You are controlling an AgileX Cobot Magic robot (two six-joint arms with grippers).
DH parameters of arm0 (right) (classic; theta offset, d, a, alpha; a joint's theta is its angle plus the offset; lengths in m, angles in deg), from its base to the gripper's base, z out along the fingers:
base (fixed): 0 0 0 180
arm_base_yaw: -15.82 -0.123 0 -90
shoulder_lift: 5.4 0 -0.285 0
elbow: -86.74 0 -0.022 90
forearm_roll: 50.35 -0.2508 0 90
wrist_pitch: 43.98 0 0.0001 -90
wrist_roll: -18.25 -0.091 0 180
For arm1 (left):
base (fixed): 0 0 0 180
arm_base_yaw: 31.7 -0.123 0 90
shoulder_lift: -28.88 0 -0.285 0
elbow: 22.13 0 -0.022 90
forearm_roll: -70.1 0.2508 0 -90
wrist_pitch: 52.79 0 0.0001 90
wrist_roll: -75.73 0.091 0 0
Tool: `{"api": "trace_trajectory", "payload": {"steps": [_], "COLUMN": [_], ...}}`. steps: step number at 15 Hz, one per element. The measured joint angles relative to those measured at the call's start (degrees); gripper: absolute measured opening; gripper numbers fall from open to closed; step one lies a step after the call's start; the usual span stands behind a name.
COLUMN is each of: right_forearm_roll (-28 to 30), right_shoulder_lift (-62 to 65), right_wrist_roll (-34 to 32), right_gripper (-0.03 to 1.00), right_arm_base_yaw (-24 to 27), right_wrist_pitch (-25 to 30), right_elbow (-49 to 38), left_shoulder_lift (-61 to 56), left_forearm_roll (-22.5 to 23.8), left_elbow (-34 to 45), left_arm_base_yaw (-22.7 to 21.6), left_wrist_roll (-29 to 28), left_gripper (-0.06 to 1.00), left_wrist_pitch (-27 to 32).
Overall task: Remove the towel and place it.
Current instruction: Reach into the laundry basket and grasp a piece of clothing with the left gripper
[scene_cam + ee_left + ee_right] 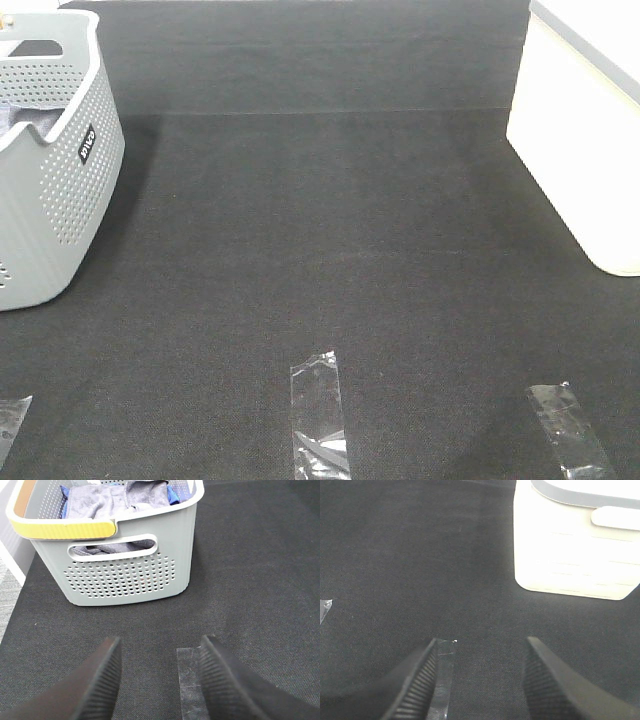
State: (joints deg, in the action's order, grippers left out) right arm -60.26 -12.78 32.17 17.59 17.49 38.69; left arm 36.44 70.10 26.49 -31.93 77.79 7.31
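Towel: we see the grey-lavender towel (112, 500) bunched inside the basket, its folds reaching up to the rim. One part of it shows through the handle slot in the near wall.
Basket: the grey perforated laundry basket (125, 575) stands upright on the bench, at the far left of the high view, cut off by the picture's edge. A yellow grip (65, 529) runs along its rim.
Blue cloth: a bright blue cloth (172, 495) peeks out beside and under the towel, in the same basket.
Left fingers: the left fingers (100, 680) are spread apart with nothing between them. They hang over the bench short of the basket, not touching it.
Right fingers: the right fingers (415, 685) are likewise parted and hold nothing. They sit above bare mat and face the white bin.
White bin: a white bin (570, 545) sits at the right edge of the bench, well apart from the basket.
Bench: the bench (330, 220) is covered in a black mat.
Tape: clear tape strips (320, 410) lie along the near edge of the bench, and one strip lies just under each pair of fingers.
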Motion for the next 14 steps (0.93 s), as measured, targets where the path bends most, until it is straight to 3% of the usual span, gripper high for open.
{"api": "trace_trajectory", "payload": {"steps": [3,6,10,12,14], "right_forearm_roll": [0.0,0.0,0.0,0.0,0.0], "right_shoulder_lift": [0.0,0.0,0.0,0.0,0.0], "right_wrist_roll": [0.0,0.0,0.0,0.0,0.0], "right_gripper": [0.5,0.5,0.5,0.5,0.5], "right_arm_base_yaw": [0.0,0.0,0.0,0.0,0.0], "right_wrist_pitch": [0.0,0.0,0.0,0.0,0.0], "right_elbow": [0.0,0.0,0.0,0.0,0.0], "left_shoulder_lift": [0.0,6.0,28.9,38.8,53.8], "left_forearm_roll": [0.5,4.1,10.5,13.3,16.0], "left_elbow": [-0.2,-1.5,-6.6,-11.5,-20.6], "left_arm_base_yaw": [0.0,0.0,0.0,0.0,0.0], "left_wrist_roll": [0.0,-0.2,-4.6,-7.0,-13.1], "left_gripper": [0.48,0.48,0.48,0.48,0.48], "left_wrist_pitch": [-0.5,-8.9,-17.9,-18.2,-15.9]}}
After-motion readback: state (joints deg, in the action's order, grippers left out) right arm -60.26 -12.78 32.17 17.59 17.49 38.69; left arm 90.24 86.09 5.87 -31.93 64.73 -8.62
